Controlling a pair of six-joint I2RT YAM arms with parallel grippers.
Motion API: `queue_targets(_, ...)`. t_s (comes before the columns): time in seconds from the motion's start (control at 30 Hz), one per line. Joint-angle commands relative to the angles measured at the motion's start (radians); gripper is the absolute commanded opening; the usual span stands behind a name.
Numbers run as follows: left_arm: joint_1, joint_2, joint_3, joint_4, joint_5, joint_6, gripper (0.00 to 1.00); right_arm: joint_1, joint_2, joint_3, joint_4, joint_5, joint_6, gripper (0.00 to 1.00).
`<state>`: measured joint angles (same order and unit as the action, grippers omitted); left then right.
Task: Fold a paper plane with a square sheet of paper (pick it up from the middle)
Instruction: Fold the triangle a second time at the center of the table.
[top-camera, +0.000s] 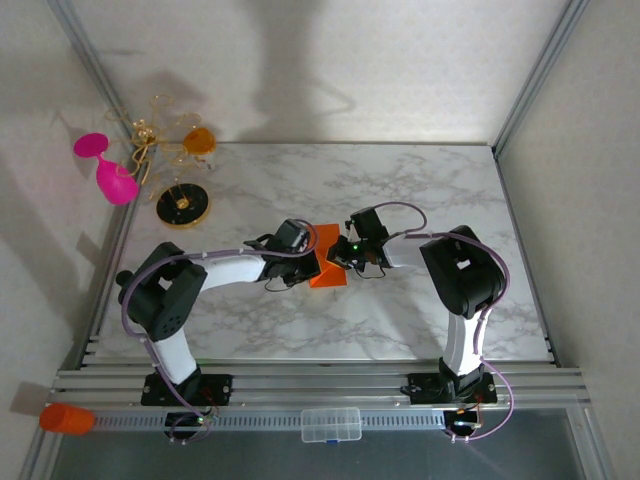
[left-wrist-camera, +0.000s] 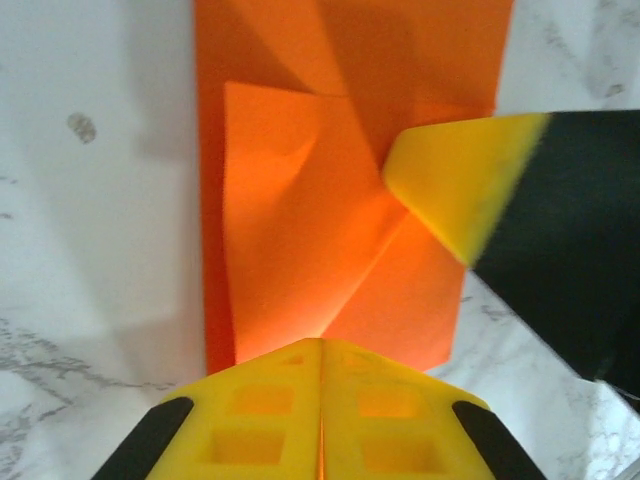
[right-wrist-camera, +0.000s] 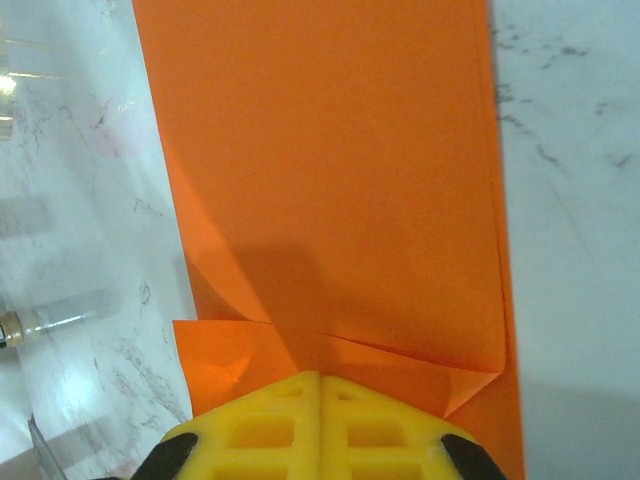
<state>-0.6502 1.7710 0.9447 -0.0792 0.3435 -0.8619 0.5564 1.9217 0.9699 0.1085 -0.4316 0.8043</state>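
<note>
White-grey marble table (top-camera: 420, 190) fills the middle of the top view, fenced by pale walls and a metal frame. At the upper left of the frame a pink goblet (top-camera: 108, 172) lies tipped at the table's corner. Just to its right are a tangle of gold wire (top-camera: 150, 135), a small orange cup (top-camera: 200, 140) and a black disc (top-camera: 183, 205). At the lower left an orange cylinder (top-camera: 65, 418) lies on the front rail. A clear plastic box (top-camera: 330, 424) lies on that rail at bottom centre.

The 2 arms reach in toward the centre of the table. The left tool (top-camera: 308, 255) meets the left side of the square sheet of paper (top-camera: 325, 277), which lies flat on the marble, already creased into a smaller shape with folded flaps. In the left wrist view its yellow fingers (left-wrist-camera: 250, 420) are pressed together at the sheet's near edge; whether they nip the paper I cannot tell. The right tool (top-camera: 338, 262) comes in from the right with its fingers closed, its tip pressing down on a folded flap.
</note>
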Motion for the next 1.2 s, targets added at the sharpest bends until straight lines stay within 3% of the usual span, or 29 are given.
queue_targets(0.0,0.004,0.026,-0.025,-0.006,-0.032,-0.014,0.07,0.002,0.079,-0.034,-0.153,0.095,-0.001,0.02)
queue_targets(0.27,0.004,0.042,-0.047,-0.016,-0.046,-0.019,0.06,0.003,0.048,-0.031,-0.124,0.074,-0.012,0.02)
queue_targets(0.6,0.001,0.036,-0.066,-0.025,-0.048,-0.016,0.01,0.016,-0.096,-0.025,-0.024,-0.006,-0.068,0.05)
queue_targets(0.83,0.001,0.032,-0.067,-0.025,-0.056,-0.019,0.0,0.077,-0.065,-0.03,-0.042,-0.019,-0.056,0.03)
queue_targets(1.17,0.001,0.003,-0.07,-0.024,-0.058,-0.021,0.0,0.081,0.015,0.0,-0.106,0.023,-0.055,0.02)
